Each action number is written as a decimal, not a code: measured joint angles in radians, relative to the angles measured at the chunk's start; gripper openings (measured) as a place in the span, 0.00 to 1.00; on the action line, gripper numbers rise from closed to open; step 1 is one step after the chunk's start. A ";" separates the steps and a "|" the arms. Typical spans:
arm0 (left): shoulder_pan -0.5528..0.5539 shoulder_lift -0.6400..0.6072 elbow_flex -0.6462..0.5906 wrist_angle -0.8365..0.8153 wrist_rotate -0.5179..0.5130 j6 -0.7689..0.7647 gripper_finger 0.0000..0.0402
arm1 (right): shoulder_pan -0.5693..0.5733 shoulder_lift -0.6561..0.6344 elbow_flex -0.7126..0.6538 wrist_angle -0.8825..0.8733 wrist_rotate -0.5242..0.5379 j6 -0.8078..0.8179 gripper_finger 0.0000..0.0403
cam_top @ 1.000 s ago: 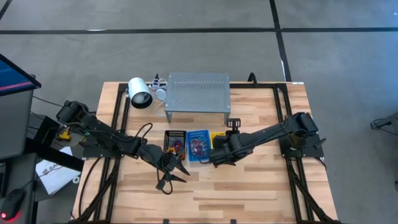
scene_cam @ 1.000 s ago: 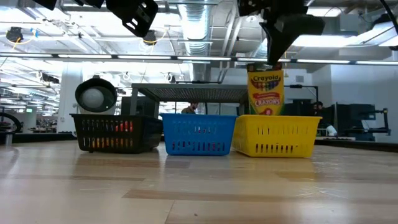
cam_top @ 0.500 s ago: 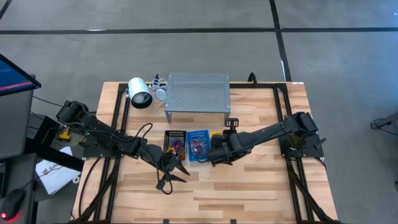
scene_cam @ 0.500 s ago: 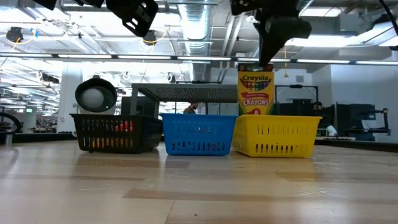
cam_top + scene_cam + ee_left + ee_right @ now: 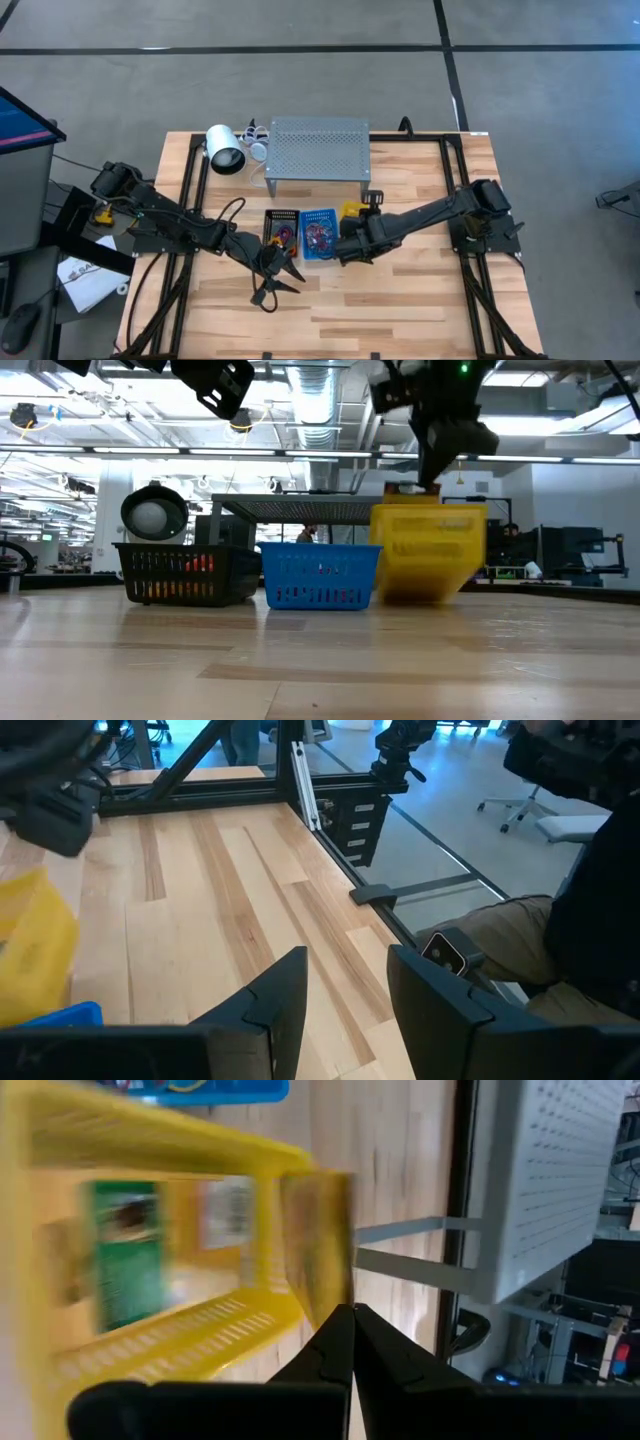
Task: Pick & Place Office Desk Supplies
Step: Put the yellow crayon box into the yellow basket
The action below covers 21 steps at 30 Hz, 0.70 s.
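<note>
The yellow basket (image 5: 428,552) has lifted and tilted, its rim apparently pressed by a crayon box in the right tool (image 5: 350,1312) (left tool (image 5: 345,982) parted, empty).

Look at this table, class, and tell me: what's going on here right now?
The right gripper, jaws shut on a crayon box, has it against the rim of the yellow basket. That basket is tipped, with one side up off the table, beside the blue basket and black basket. The left gripper hovers open and empty over the table near the black basket.
</note>
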 joint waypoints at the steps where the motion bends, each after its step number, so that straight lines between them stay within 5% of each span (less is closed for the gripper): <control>1: 0.000 0.000 0.000 0.000 0.000 0.000 0.34 | 0.002 0.000 -0.012 0.009 -0.001 0.000 0.00; 14: 0.000 0.000 0.000 0.000 0.000 0.003 0.34 | 0.044 0.001 -0.023 0.021 -0.020 0.033 0.00; 21: 0.000 0.000 0.000 0.000 0.000 0.002 0.34 | 0.037 0.001 -0.023 -0.021 0.054 0.087 0.00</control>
